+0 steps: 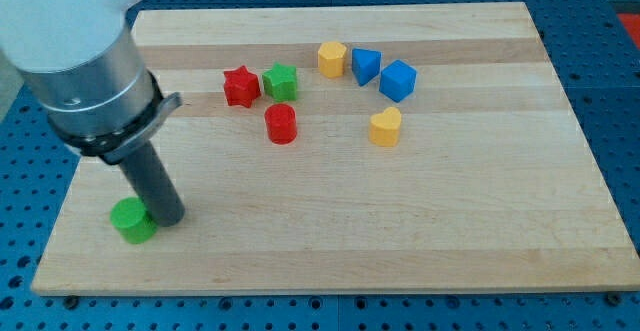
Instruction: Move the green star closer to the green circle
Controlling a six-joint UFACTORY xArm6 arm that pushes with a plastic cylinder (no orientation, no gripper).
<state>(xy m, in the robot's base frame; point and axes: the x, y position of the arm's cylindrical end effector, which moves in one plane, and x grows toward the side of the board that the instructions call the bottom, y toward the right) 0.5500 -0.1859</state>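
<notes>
So my tip [168,217] is down on the board [480,241] near its lower-left corner in the view, and it's right up against the green circle [132,220], which sits just to the view's left of the tip, looks like touching or as good as. No claw on this arm, just a plain dark rod, so there's nothing to be open or closed and I'm not holding anything, only resting next to that circle.

The green star [281,81] is well away from my tip, up and to the view's right, in the upper middle of the board. It's snug beside the red star [240,86], which is on its view-left side, basically touching. A red cylinder [281,124] sits just below those two, a bit closer to my tip than the stars but still well apart from it.

Further off to the view's right from the green star there's a yellow block [332,59], kind of hexagon-ish, then a blue triangle [365,66] just beside it, then a blue cube [397,80]. Below those is a yellow heart [385,127], roughly level with the red cylinder.

The stretch of board between my tip and the red cylinder has no blocks on it.
</notes>
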